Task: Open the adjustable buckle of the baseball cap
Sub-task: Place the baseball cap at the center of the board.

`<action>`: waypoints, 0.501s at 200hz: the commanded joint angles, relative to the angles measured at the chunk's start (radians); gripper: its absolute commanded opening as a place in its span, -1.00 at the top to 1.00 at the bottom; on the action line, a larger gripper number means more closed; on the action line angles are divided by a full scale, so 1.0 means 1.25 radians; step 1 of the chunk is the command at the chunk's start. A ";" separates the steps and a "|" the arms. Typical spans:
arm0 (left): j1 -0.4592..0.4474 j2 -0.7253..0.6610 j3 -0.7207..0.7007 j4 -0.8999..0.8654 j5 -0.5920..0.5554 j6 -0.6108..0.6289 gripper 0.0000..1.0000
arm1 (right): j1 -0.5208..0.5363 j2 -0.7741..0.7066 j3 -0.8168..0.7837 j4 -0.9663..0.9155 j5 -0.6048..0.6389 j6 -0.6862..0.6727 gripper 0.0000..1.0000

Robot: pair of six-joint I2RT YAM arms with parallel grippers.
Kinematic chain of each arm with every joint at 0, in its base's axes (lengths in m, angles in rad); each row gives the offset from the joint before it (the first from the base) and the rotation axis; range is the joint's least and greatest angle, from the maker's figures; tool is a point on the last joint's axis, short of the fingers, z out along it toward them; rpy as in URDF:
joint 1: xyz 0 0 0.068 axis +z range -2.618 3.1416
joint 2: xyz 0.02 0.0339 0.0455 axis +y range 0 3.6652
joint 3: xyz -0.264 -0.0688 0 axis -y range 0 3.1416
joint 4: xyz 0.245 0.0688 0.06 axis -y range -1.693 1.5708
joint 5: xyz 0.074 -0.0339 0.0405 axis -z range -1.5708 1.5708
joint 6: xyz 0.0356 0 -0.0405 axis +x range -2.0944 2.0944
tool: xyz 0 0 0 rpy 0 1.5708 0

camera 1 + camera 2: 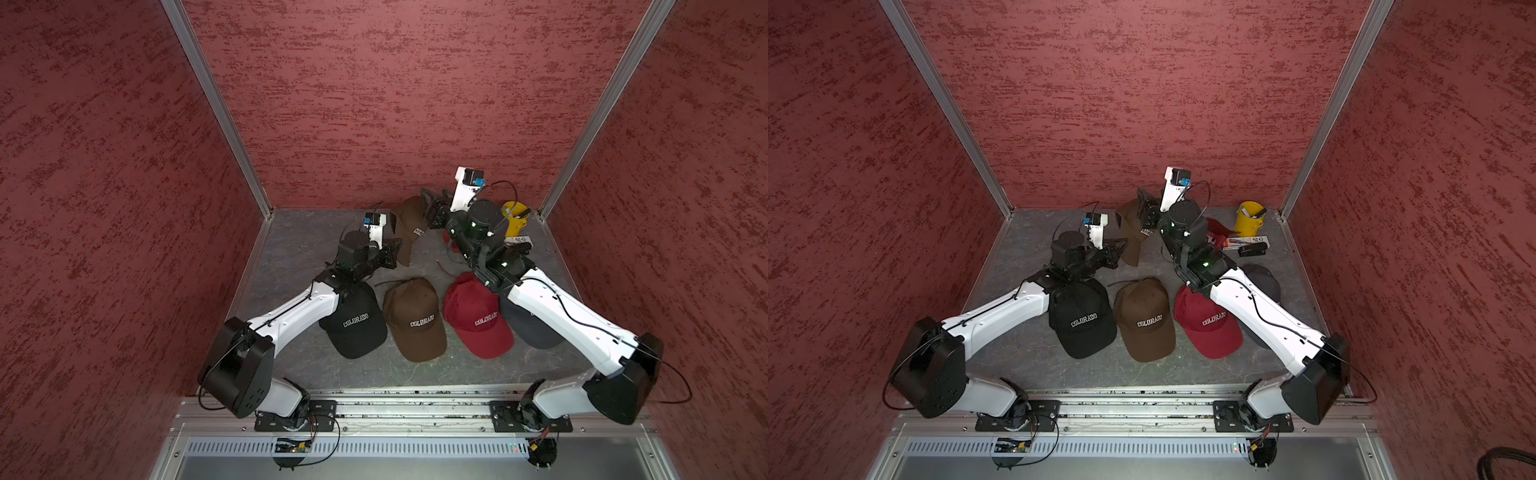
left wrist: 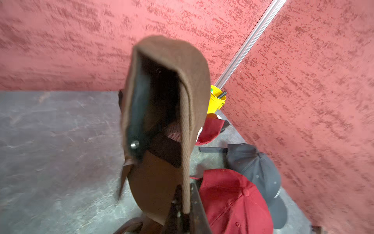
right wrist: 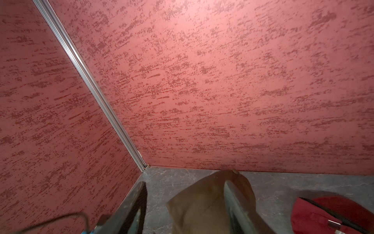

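A brown baseball cap (image 1: 409, 226) (image 1: 1133, 239) is held up off the table at the back, between my two grippers. My left gripper (image 1: 394, 246) (image 2: 185, 195) is shut on the strap at its back opening. In the left wrist view the cap (image 2: 194, 73) shows its hollow underside, and a loose strap end (image 2: 123, 178) dangles beside it. My right gripper (image 1: 432, 205) (image 3: 186, 204) is open at the cap's crown (image 3: 202, 202). One of its fingers (image 3: 232, 200) lies against the fabric; the other (image 3: 139, 202) stands apart over the table. I cannot make out the buckle.
Black (image 1: 357, 320), brown (image 1: 415, 320) and red (image 1: 473, 316) caps lie in a row in front. A dark grey cap (image 1: 528, 324) is under the right arm. A yellow bucket (image 1: 515, 218), another red cap (image 1: 1219, 228) and a stapler (image 1: 1252, 249) sit at the back right. Red walls close three sides.
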State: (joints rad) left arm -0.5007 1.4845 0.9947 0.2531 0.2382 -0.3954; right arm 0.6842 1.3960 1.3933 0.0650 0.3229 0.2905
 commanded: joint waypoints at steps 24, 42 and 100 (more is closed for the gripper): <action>0.082 0.148 0.120 0.027 0.219 -0.163 1.00 | -0.006 -0.103 -0.101 0.015 0.036 -0.006 -0.27; 0.098 0.213 0.179 0.034 0.263 -0.209 1.00 | -0.006 -0.128 -0.133 0.001 0.044 0.008 -0.28; 0.117 0.336 0.196 0.124 0.312 -0.322 1.00 | -0.008 -0.174 -0.191 -0.051 0.071 0.019 -0.31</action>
State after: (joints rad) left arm -0.3630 1.8751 1.2667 0.3042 0.5762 -0.7200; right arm 0.6815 1.2030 1.1660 0.0441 0.3737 0.3050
